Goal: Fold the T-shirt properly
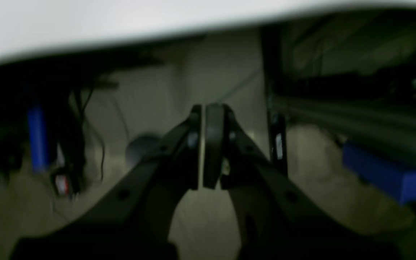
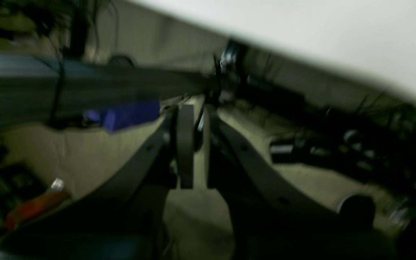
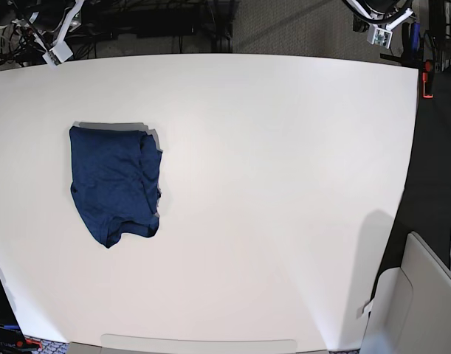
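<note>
The dark navy T-shirt [image 3: 114, 181] lies in a compact, roughly rectangular bundle on the left part of the white table [image 3: 284, 184], with a rumpled right edge and a rounded lower end. Neither wrist view shows it. My left gripper [image 1: 208, 108] is shut and empty, off the table, facing the floor below the table's edge [image 1: 85, 21]. My right gripper [image 2: 197, 108] has its jaws nearly together with a thin gap, holds nothing, and is also off the table [image 2: 320, 29]. In the base view only parts of the arms show, at the far corners.
The left arm's parts [image 3: 380, 18] sit at the far right corner, the right arm's [image 3: 52, 40] at the far left. A grey panel [image 3: 424, 295] stands by the table's near right corner. Cables, metal frame rails [image 1: 356, 112] and blue objects [image 1: 388, 175] lie under the table.
</note>
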Robot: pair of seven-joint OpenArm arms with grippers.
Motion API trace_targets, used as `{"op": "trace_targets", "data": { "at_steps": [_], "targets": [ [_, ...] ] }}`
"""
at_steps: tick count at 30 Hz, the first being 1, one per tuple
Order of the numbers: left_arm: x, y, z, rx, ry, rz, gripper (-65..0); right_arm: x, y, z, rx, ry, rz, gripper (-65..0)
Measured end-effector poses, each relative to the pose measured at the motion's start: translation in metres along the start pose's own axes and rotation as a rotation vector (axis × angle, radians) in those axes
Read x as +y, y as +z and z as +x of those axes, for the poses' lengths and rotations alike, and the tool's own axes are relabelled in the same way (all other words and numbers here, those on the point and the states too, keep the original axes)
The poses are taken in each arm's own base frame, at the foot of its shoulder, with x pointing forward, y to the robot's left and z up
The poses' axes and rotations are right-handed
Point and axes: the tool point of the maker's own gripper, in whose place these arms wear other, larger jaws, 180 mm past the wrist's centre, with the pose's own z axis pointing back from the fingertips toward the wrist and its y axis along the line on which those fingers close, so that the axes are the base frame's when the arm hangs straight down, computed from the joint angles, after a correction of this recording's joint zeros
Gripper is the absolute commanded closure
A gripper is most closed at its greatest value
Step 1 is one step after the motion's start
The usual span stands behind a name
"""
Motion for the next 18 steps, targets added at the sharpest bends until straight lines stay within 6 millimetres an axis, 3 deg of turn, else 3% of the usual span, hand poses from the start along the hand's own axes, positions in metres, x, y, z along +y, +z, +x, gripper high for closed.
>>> {"op": "trace_targets", "data": {
  "at_steps": [6, 9, 12, 14, 18],
  "targets": [
    [-0.007, -0.001, -0.020, 0.048, 0.027, -0.026, 0.0, -0.020, -0.015, -0.062, 0.254, 0.048, -0.122, -3.5],
    [-0.012, -0.016, -0.049, 0.124, 0.092, -0.041, 0.0, -0.038, -0.030, -0.105, 0.409, 0.013, -0.216, -3.5],
    [-0.022, -0.043, -0.069, 0.177, 0.141, -0.082, 0.0, -0.052, -0.052, -0.140, 0.529, -0.042, -0.276, -3.4],
    [-0.025, -0.057, -0.075, 0.183, 0.183, -0.105, 0.0, -0.062, -0.067, -0.153, 0.587, -0.063, -0.304, -3.4],
    [-0.032, -0.082, -0.118, 0.315, 0.258, -0.119, 0.0, -0.074, -0.097, -0.164, 0.631, -0.028, -0.308, -3.4]
  ]
}}
